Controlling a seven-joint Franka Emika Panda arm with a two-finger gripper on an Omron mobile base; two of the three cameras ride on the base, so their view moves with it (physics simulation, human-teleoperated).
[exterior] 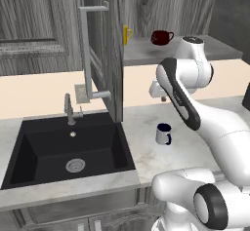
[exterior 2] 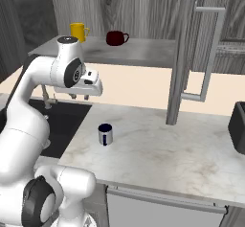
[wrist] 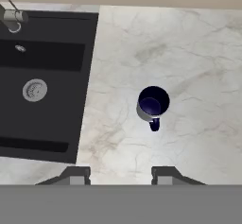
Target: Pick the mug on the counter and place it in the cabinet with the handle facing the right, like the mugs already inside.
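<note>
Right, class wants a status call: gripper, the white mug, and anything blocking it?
Gripper open, empty, high above the counter. Mug upright on the counter, untouched, right of the sink. Nothing between gripper and mug.

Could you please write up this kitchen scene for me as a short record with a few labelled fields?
mug: white with navy rim and handle, upright on the counter, right of the sink
cabinet: door open; shelf holds a yellow mug and a dark red mug
gripper: above the counter, jaws apart, holding nothing, mug ahead of the fingertips
faucet: behind the sink
task state: mug not yet picked up
</note>
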